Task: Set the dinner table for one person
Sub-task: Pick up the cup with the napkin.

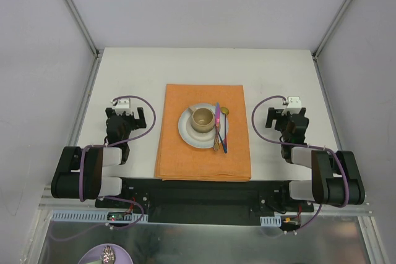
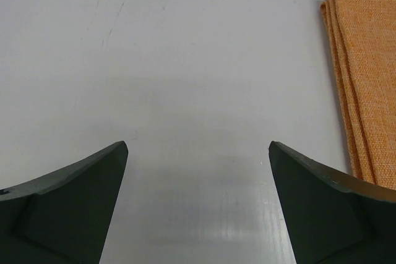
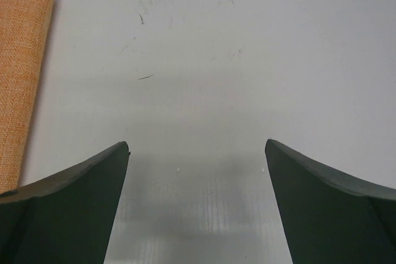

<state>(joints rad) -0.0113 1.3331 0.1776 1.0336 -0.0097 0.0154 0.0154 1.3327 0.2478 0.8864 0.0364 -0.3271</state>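
Both arms sit low at the near edge, and the dinner table (image 1: pixel 204 66) spreads white under and ahead of them. The left gripper (image 2: pixel 198 149) has its jaws spread wide and holds nothing; its wrist view shows only bare tabletop between the dark fingers. The folded edge of the orange placemat (image 1: pixel 185 159) runs just off to its right. The right gripper (image 3: pixel 197 146) mirrors it, jaws apart and empty, with white table between the fingers and the placemat's other edge off to its left. From above, the placemat lies centred between the two grippers, touching neither. On it sits a plate (image 1: pixel 185 129) carrying a tan cup (image 1: pixel 202 120), with cutlery (image 1: pixel 219 131) laid across the plate's right side.
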